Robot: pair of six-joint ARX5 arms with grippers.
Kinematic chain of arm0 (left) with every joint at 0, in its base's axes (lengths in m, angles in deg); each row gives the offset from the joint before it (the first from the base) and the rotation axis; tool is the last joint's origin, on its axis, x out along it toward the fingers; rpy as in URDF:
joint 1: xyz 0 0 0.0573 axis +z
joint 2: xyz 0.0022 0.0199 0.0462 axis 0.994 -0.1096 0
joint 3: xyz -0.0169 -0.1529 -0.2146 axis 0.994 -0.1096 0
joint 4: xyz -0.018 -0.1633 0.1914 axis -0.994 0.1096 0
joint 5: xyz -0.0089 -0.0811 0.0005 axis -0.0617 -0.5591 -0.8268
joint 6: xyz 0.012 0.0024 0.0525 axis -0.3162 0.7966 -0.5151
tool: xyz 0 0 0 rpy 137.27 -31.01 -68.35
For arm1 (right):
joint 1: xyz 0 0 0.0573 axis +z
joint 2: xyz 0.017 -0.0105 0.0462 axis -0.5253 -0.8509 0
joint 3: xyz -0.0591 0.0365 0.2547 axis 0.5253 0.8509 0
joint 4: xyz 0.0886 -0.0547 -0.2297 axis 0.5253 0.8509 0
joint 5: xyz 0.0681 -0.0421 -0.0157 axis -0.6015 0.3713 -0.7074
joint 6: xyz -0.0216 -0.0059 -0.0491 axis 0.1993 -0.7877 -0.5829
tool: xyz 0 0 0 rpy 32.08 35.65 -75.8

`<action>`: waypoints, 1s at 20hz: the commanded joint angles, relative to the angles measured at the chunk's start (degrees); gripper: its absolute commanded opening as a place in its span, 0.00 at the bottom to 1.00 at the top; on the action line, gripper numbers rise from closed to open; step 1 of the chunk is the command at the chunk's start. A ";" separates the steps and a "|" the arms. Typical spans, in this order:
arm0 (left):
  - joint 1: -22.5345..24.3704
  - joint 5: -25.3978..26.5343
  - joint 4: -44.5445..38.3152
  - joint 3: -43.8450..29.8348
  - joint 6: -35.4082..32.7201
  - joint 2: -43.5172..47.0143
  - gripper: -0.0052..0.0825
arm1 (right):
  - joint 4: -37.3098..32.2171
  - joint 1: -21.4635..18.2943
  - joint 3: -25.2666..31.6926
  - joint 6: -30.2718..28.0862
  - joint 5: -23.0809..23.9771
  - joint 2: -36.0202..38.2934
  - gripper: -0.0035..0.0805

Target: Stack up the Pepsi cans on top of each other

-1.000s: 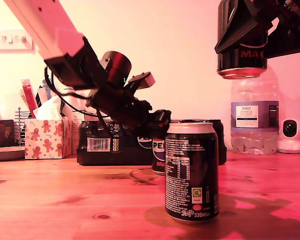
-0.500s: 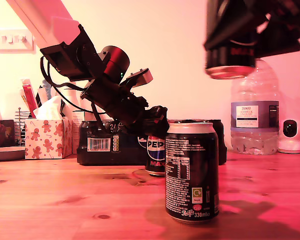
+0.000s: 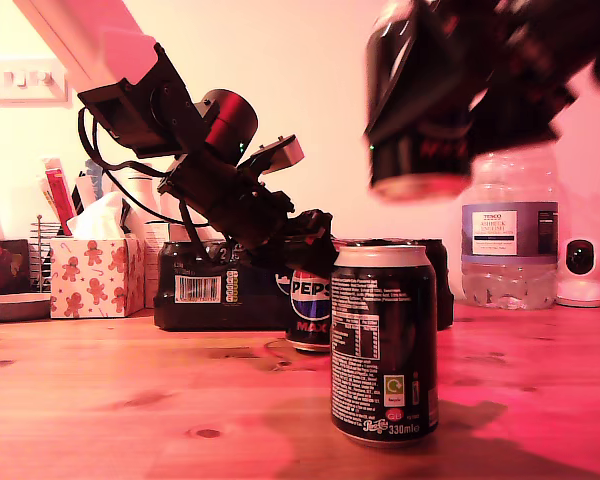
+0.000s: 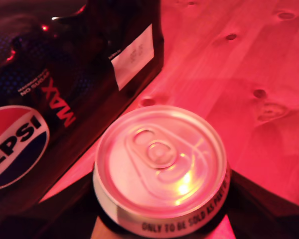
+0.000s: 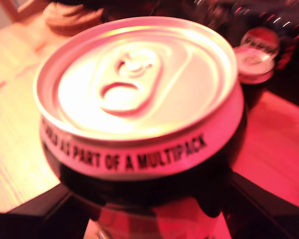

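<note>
Black aluminium, three times over: the Pepsi cans are spread across the exterior view. The front can [image 3: 383, 345] stands free and upright on the wooden table [image 3: 130, 400], nothing touching it, which I judge makes it the base of the stack.

My second gripper [image 3: 420, 105] is clamped on the raised can [image 3: 420, 165] just below its silver rim, jaws either side of the body, so the base hangs clear for setting down. That can is in the air at about twelve to one o'clock from the front can, well above it and motion-blurred, with the water bottle [image 3: 510, 240] behind.

My first gripper [image 3: 310, 262] is closed around the low can [image 3: 310, 318], again high on the body. This can sits at about ten o'clock from the front can, farther back, just beside the shrink-wrapped pack [image 3: 205, 285]; whether its base touches the table I cannot tell.
</note>
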 commanded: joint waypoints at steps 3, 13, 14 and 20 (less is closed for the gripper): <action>0.50 -0.72 -1.84 -0.04 -0.48 2.91 0.56 | -3.10 2.12 -0.83 -0.17 0.11 -0.26 0.50; 1.75 -2.71 -1.88 -0.04 -0.46 2.91 0.56 | -15.67 3.50 5.99 1.79 0.68 -1.27 0.50; 1.75 -2.78 -1.88 -0.04 -0.46 2.91 0.56 | -17.33 3.76 6.97 2.03 1.60 -1.27 0.50; 1.88 -3.13 -1.97 -0.07 -0.48 2.91 0.56 | -23.32 4.98 11.23 3.08 3.85 -1.27 0.50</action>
